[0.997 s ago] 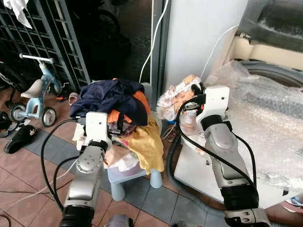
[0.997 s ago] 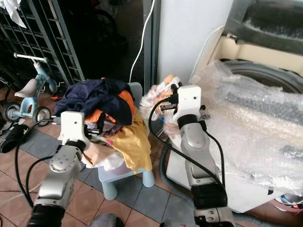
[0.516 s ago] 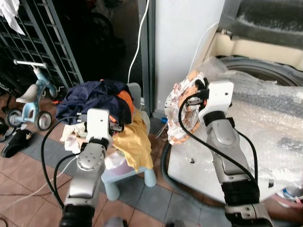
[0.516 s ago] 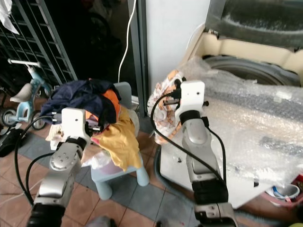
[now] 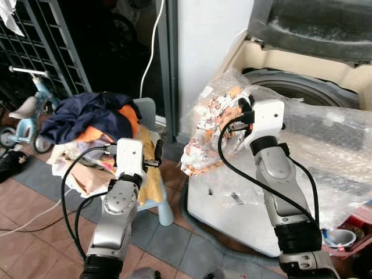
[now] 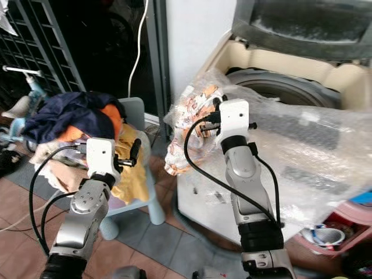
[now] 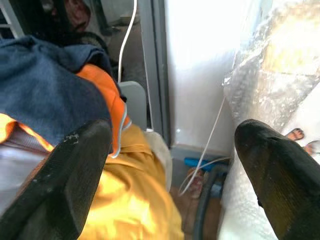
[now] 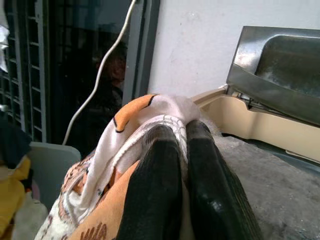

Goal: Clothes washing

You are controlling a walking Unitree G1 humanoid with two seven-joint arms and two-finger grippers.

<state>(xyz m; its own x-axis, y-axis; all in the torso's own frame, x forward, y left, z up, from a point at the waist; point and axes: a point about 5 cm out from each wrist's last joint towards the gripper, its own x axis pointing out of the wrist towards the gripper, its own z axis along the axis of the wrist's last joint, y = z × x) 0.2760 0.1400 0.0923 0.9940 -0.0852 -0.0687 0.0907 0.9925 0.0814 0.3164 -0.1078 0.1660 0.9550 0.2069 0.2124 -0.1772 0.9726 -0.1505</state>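
My right gripper is shut on a white and orange patterned garment. The garment hangs in the air at the front left corner of the top-loading washing machine, whose lid stands up. In the right wrist view the two fingers pinch the cloth tightly. A pile of clothes, dark blue, orange and yellow, sits on a pale blue plastic chair. Beside the pile's yellow cloth my left gripper is open and holds nothing.
Bubble wrap covers the washer's top and front. A child's tricycle and a metal gate stand at the left. A white cable hangs down the wall. A red basin sits on the floor at the right.
The camera has turned toward the washer. My right gripper has carried the patterned garment from beside the washer to its corner. The left gripper stays by the pile.
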